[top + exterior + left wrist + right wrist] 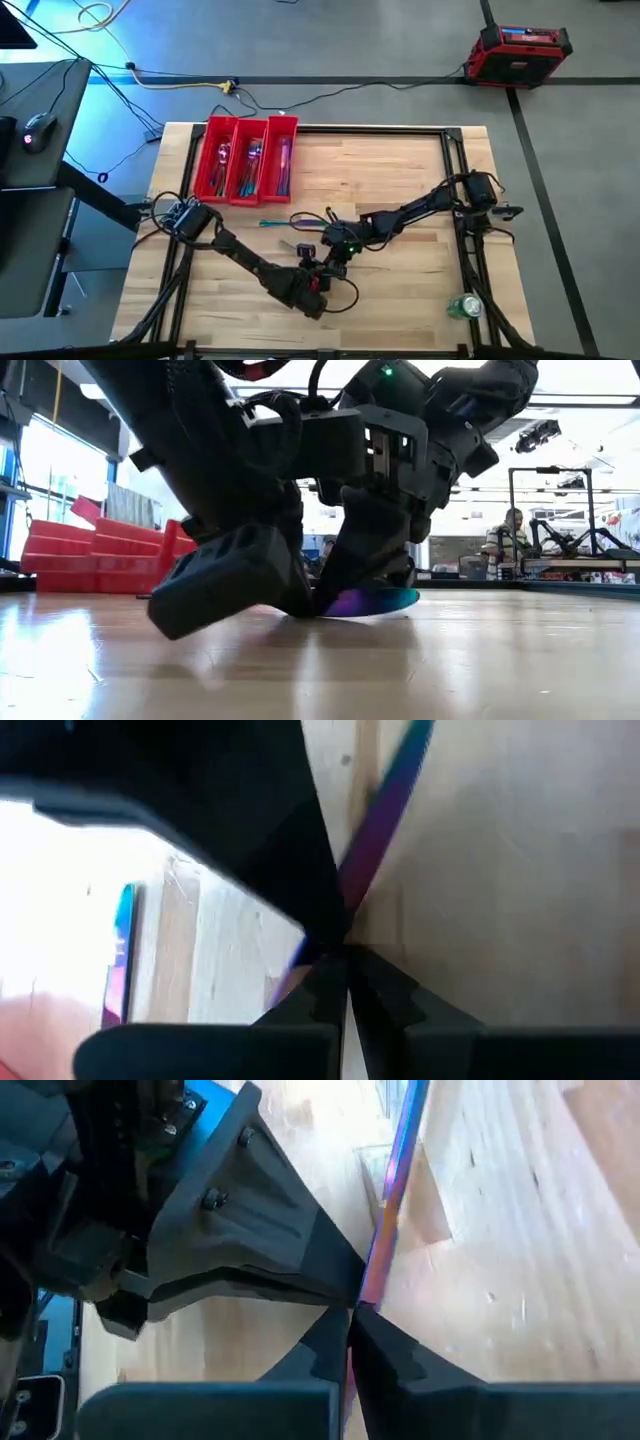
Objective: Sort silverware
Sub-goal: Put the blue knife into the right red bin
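Seemingly both grippers, left gripper [318, 262] and right gripper [322, 250], pinch one utensil [385, 805] mid-table.

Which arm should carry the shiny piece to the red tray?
Probably left. Both the left gripper and right gripper pinch the silverware piece, but the red tray sits on the left arm's side.

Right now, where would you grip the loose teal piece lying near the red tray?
The teal piece lies flat on the table, long axis crosswise, apart from the tray. I'd come straight down and pinch its slim middle across the narrow width. The left pincer and right pincer are both shut on another piece at mid-table.
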Tool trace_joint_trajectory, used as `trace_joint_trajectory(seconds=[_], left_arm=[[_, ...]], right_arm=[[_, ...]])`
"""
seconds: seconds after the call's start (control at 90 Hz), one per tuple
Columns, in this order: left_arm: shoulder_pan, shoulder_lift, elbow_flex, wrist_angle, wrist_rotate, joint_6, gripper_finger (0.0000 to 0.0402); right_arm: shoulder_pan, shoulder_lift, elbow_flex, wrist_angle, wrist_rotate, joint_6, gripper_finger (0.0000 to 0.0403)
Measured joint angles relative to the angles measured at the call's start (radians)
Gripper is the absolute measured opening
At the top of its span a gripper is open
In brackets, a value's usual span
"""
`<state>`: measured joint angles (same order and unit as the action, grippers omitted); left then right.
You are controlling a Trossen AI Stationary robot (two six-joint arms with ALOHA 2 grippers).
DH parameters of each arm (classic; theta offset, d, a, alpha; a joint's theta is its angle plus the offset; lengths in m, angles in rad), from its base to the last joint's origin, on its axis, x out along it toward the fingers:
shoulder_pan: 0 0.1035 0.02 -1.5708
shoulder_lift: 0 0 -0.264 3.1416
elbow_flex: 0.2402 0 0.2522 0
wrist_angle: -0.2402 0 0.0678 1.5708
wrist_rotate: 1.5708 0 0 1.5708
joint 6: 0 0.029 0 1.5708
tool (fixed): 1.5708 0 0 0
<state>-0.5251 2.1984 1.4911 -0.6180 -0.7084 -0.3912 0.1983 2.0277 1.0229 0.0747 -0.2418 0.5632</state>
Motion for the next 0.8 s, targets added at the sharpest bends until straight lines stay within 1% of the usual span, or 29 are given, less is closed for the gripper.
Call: trace_joint_trajectory(seconds=[0.022,0.056,0.089,0.267,0.367,0.411,0.556,0.678,0.8], left_arm=[[-0.005,-0.003,0.004,-0.002,0.016,-0.024,0.0],[-0.01,-0.011,0.014,0.008,0.042,-0.039,0.0],[-0.015,-0.016,0.023,0.018,0.042,-0.049,0.0],[-0.021,-0.007,0.032,-0.012,0.062,-0.029,0.0],[-0.02,-0.012,0.034,-0.039,0.062,-0.042,0.0],[-0.016,-0.011,0.034,-0.055,0.079,-0.042,0.0],[-0.006,-0.01,0.028,-0.063,0.142,-0.034,0.0],[0.003,-0.012,0.013,-0.054,0.146,-0.034,0.0],[0.009,-0.015,-0.011,-0.021,0.146,-0.043,0.0]], right_arm=[[0.002,0.001,-0.003,-0.029,0.027,-0.029,0.0],[0.004,0.005,-0.008,-0.023,0.027,-0.042,0.0],[0.007,0.005,-0.002,-0.034,0.042,-0.058,0.0],[0.007,0.005,-0.003,-0.04,0.041,-0.063,0.0],[0.008,0.005,-0.003,-0.036,0.04,-0.056,0.0],[0.008,0.005,-0.003,-0.035,0.038,-0.053,0.0],[0.006,0.006,-0.006,-0.012,0.013,-0.044,0.0],[0.006,0.006,-0.01,0.016,-0.01,-0.016,0.0],[0.004,0.007,-0.01,0.055,-0.074,0.031,0.0003]])
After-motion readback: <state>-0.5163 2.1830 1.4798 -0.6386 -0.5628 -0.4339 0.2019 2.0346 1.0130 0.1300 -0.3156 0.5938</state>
